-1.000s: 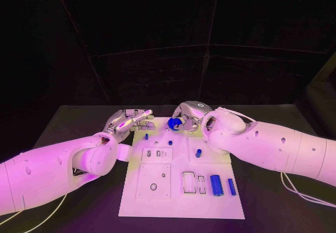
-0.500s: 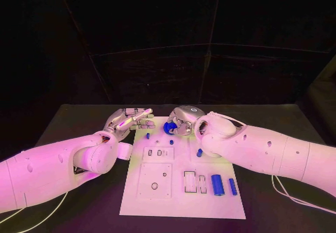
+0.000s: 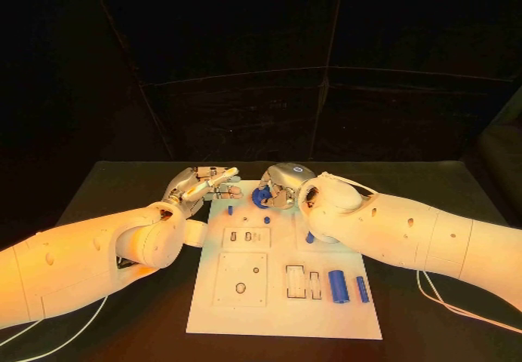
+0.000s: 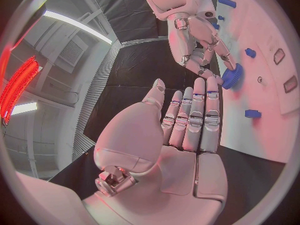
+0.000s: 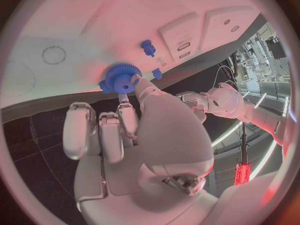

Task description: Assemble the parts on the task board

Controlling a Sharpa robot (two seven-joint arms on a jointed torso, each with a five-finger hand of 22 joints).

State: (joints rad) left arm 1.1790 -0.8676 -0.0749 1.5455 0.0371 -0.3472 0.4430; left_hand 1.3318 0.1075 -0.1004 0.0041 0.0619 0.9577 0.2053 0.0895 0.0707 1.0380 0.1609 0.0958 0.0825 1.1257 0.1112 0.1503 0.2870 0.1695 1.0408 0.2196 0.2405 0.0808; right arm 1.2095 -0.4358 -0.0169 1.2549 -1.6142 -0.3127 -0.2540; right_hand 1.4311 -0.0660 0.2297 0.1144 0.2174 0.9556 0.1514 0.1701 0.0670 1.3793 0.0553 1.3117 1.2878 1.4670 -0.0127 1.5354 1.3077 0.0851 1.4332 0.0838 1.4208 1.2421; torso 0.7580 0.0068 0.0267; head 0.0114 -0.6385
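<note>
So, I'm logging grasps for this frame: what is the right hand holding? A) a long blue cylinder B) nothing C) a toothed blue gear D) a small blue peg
C: the right hand pinches a toothed blue gear at its fingertips over the far end of the task board, while the long blue cylinder lies untouched near the front.

A black desk (image 3: 120, 181) is standing before black curtain walls (image 3: 250, 105). Overhead, white strip lights (image 4: 78, 27) are shining on the ceiling, and a red lamp (image 4: 15, 87) is glowing beside them.
</note>
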